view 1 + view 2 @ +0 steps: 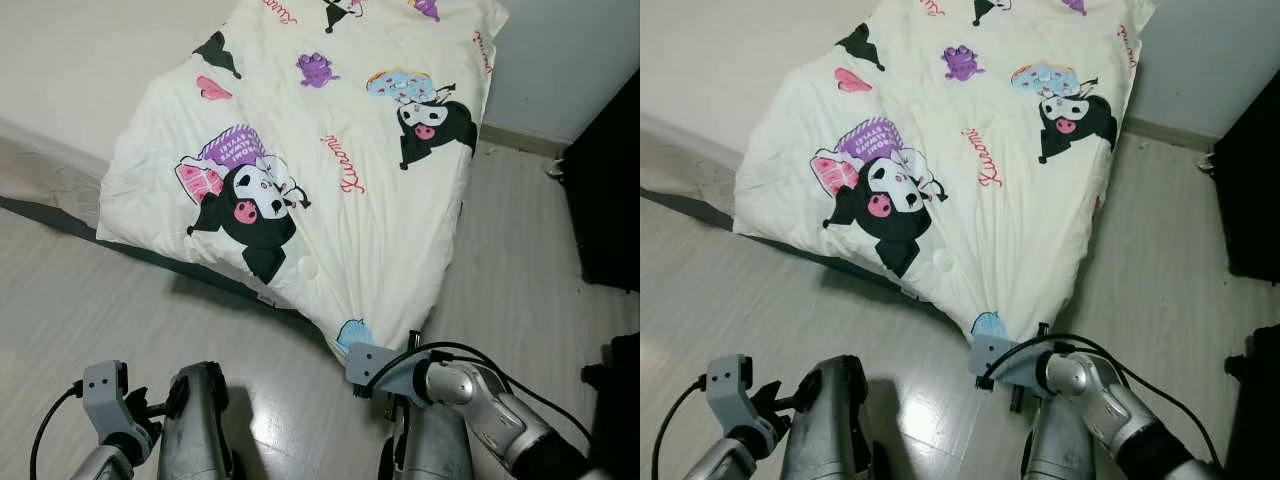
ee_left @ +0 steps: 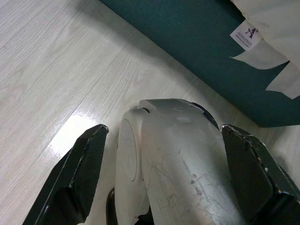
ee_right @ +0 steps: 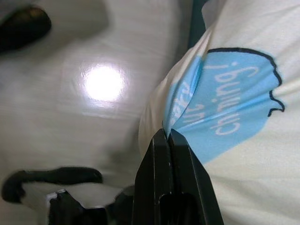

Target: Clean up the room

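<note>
Blanket (image 1: 330, 150) on mattress, right end effector (image 3: 168, 136) pinching its corner, left end effector (image 2: 164, 168) spread

Both head views are evenly lit and sharp, with soft daylight-like brightness on the blanket (image 1: 330, 170) and the pale floor (image 1: 90, 290). A dim shadow band runs under the blanket's near edge, and the dark furniture (image 1: 610, 200) at right loses all detail. A faint sheen lies on the floor between the robot's legs. In the right wrist view a round white glare spot (image 3: 104, 83) burns on the floor, and the background there is soft and blurred. The left wrist view shows a milder glare patch (image 2: 77, 133) and crisp floor grain.
</note>
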Tool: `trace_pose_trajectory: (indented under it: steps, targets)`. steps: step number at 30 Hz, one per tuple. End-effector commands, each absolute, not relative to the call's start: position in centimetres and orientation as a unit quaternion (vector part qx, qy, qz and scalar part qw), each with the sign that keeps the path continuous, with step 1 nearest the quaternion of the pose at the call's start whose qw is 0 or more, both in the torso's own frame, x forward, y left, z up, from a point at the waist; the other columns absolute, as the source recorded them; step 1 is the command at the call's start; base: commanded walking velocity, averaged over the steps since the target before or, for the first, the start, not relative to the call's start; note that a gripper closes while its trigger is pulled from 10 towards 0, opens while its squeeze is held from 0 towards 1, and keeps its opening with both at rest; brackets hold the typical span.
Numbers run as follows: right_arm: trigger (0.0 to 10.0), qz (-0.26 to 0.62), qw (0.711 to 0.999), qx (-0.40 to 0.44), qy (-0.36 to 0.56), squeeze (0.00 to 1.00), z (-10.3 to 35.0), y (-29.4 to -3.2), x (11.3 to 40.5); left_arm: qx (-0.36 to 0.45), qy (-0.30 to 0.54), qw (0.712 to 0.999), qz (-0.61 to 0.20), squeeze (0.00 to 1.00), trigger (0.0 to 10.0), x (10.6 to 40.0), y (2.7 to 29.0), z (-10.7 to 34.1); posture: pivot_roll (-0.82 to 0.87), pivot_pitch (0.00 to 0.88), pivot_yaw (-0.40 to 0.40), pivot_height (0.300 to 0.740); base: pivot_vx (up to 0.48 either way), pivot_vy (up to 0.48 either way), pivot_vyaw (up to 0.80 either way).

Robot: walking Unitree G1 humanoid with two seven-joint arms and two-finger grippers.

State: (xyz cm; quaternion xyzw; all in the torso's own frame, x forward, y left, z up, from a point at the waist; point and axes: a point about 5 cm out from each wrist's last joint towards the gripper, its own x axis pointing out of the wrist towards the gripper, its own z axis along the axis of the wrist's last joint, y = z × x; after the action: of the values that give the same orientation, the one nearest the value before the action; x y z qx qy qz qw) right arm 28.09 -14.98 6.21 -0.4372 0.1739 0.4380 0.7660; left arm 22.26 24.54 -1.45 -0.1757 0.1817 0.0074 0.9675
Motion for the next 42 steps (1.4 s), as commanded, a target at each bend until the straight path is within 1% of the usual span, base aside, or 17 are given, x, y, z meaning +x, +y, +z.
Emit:
trace_pose_trajectory:
  steps: [1, 3, 6, 7, 9, 10, 11, 15, 22, 25, 33, 34, 35, 36, 38, 40, 42]
  targets:
    - [0.0, 0.468, 0.756, -0.41, 0.203, 0.0, 4.7, -14.7, 26.5, -0.193, 0.226, 0.955, 0.004, 0.0, 10.0, 20.7, 23.4, -3.3, 0.1, 0.317, -0.033, 0.445, 0.0, 0.0, 0.0]
    - [0.0, 0.466, 0.773, -0.385, 0.191, 0.0, 5.2, -14.0, 26.6, -0.194, 0.226, 0.954, 0.005, 0.0, 10.0, 20.8, 23.3, -3.3, 0.1, 0.314, -0.034, 0.445, 0.0, 0.0, 0.0]
    - [0.0, 0.467, 0.767, -0.393, 0.199, 0.0, 5.0, -13.8, 26.5, -0.196, 0.227, 0.954, 0.004, 0.0, 10.0, 21.0, 23.1, -3.4, 0.09, 0.305, -0.032, 0.445, 0.0, 0.0, 0.0]
    - [10.0, 0.45, 0.746, -0.434, 0.23, 0.0, 4.2, -14.7, 26.5, -0.197, 0.225, 0.954, 0.003, 0.0, 10.0, 21.3, 22.9, -3.3, 0.1, 0.299, -0.034, 0.445, 0.0, 0.0, 0.0]
    - [10.0, 0.441, 0.737, -0.45, 0.245, 0.0, 3.9, -15.3, 26.5, -0.198, 0.224, 0.954, 0.002, 0.0, 10.0, 21.5, 22.8, -3.3, 0.1, 0.299, -0.034, 0.445, 0.0, 0.0, 0.0]
    - [10.0, 0.44, 0.736, -0.448, 0.252, 0.69, 3.8, -15.6, 26.4, -0.198, 0.224, 0.954, 0.003, 0.0, 10.0, 21.5, 22.8, -3.3, 0.09, 0.285, -0.036, 0.445, 0.0, 0.0, 0.0]
    - [10.0, 0.443, 0.737, -0.44, 0.258, 0.97, 3.8, -15.8, 26.2, -0.199, 0.223, 0.954, 0.004, 0.0, 10.0, 21.6, 22.7, -3.3, 0.09, 0.282, -0.036, 0.445, 0.0, 0.0, 0.0]
    - [10.0, 0.447, 0.74, -0.426, 0.266, 1.0, 3.8, -16.0, 25.9, -0.2, 0.223, 0.954, 0.005, 0.0, 10.0, 21.7, 22.7, -3.3, 0.09, 0.271, -0.038, 0.445, 0.0, 0.0, 0.0]
    - [10.0, 0.49, 0.748, -0.348, 0.282, 1.0, 5.1, -15.9, 24.8, -0.201, 0.226, 0.953, 0.012, 0.0, 10.0, 22.3, 22.7, -3.3, 0.08, 0.219, -0.035, 0.445, 0.0, 0.0, 0.0]
    - [10.0, 0.531, 0.778, -0.223, 0.249, 1.0, 7.6, -15.1, 24.1, -0.203, 0.217, 0.954, 0.029, 0.0, 10.0, 23.1, 23.4, -2.9, 0.07, 0.185, -0.035, 0.445, 0.0, 0.0, 0.0]
    - [10.0, 0.513, 0.847, -0.051, 0.126, 1.0, 12.2, -15.0, 25.0, -0.201, 0.188, 0.959, 0.06, 0.0, 10.0, 25.0, 25.2, -1.3, 0.04, 0.145, -0.035, 0.445, 0.0, 0.0, 0.0]
    - [10.0, 0.488, 0.866, -0.036, 0.1, 0.49, 12.9, -15.2, 25.5, -0.203, 0.184, 0.959, 0.066, 0.0, 10.0, 25.2, 25.4, -1.1, 0.03, 0.133, -0.032, 0.445, 0.0, 0.0, 0.0]
    - [10.0, 0.488, 0.866, -0.036, 0.1, 0.49, 12.9, -15.2, 25.5, -0.203, 0.184, 0.959, 0.066, 0.0, 10.0, 25.2, 25.4, -1.1, 0.03, 0.133, -0.032, 0.445, 0.0, 0.0, 0.0]
    - [10.0, 0.432, 0.899, -0.001, 0.07, 0.0, 13.7, -15.9, 26.7, -0.205, 0.18, 0.959, 0.071, 0.0, 10.0, 25.4, 25.5, -0.9, 0.02, 0.123, -0.03, 0.445, 0.0, 0.0, 0.0]
    - [10.0, 0.432, 0.899, -0.001, 0.07, 0.0, 13.7, -15.9, 26.7, -0.205, 0.18, 0.959, 0.071, 0.0, 10.0, 25.4, 25.5, -0.9, 0.02, 0.123, -0.03, 0.445, 0.0, 0.0, 0.0]
    - [10.0, 0.327, 0.939, 0.106, 0.015, 0.0, 14.8, -17.4, 28.4, -0.212, 0.167, 0.96, 0.075, 0.0, 10.0, 26.2, 25.5, -0.3, 0.0, 0.099, -0.028, 0.445, 0.0, 0.0, 0.0]
    - [10.0, 0.291, 0.943, 0.161, -0.001, 0.0, 14.8, -17.9, 28.7, -0.215, 0.16, 0.961, 0.072, 0.0, 10.0, 26.8, 25.3, 0.1, 0.0, 0.089, -0.025, 0.449, 0.0, 0.0, 0.0]
